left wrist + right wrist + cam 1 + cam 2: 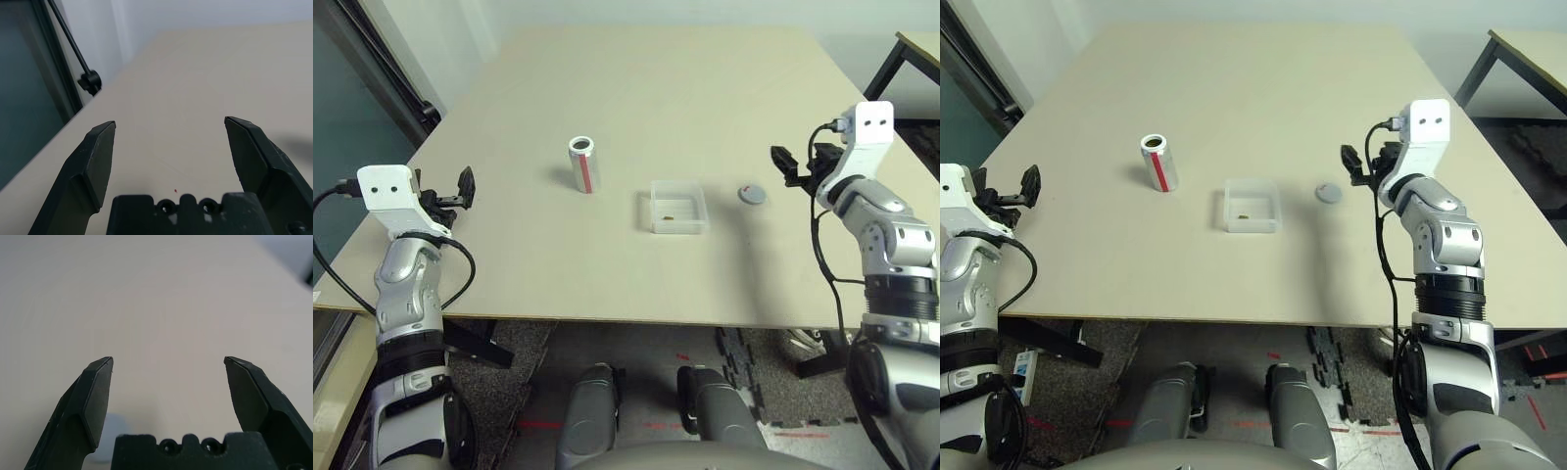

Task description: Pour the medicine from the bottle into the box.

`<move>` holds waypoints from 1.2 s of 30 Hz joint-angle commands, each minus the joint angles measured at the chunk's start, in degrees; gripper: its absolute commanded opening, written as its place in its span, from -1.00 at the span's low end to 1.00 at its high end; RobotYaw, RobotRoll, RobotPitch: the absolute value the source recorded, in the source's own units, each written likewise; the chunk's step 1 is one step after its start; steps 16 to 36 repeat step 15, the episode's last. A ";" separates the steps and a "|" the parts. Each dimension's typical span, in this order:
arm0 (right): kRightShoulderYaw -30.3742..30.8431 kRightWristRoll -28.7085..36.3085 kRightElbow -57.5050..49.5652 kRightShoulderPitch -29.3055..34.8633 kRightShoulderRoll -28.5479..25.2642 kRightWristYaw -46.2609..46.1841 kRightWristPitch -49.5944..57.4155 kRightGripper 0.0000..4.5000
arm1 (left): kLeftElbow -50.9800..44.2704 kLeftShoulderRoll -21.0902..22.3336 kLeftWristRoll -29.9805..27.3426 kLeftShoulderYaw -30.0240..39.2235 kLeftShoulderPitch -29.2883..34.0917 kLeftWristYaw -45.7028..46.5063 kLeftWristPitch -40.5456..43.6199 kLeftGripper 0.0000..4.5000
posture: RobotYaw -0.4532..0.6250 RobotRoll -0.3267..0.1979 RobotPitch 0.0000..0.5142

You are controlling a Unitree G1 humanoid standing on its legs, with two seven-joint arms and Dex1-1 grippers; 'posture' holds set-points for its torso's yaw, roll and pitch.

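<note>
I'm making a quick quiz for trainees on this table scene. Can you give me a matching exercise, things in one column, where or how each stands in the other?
Things:
1. bottle
2. medicine
3. loose cap
4. left end effector

Places or states:
A. lying inside the clear box
B. flat on the table, between the box and the right end effector
C. open, holding nothing
D. upright, uncapped, on the box's left

Pairs: 1-D, 2-A, 3-B, 4-C

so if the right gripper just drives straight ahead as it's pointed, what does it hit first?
Probably nothing: the right gripper, fingers open, faces bare table. The cap lies below and beside its line; depth is uncertain.
</note>
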 commanded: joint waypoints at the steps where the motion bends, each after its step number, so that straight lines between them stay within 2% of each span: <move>1: -3.27 -1.00 0.50 2.48 -1.49 -3.21 -1.78 1.00 | 8.22 0.56 1.55 -2.24 -3.83 -1.70 -3.30 0.98 | -0.03 0.25 -0.61; 7: -6.09 -0.89 0.84 6.43 -2.86 -5.06 -2.54 1.00 | 19.17 0.09 2.69 -4.76 -10.08 -2.41 -6.92 0.98 | -0.12 0.25 -0.54; 11: -6.40 -0.75 2.18 7.46 -3.55 -4.29 -2.94 1.00 | 21.89 -0.32 2.69 -5.21 -11.07 -2.06 -8.47 0.98 | -0.12 0.25 -0.54; 15: -6.71 -0.58 4.85 7.34 -3.91 -4.02 -4.39 1.00 | 23.04 -0.12 2.05 -4.11 -9.24 0.23 -9.90 0.98 | -0.14 0.25 -0.54; 36: -6.71 -0.58 4.85 7.34 -3.91 -4.02 -4.39 1.00 | 23.04 -0.12 2.05 -4.11 -9.24 0.23 -9.90 0.98 | -0.14 0.25 -0.54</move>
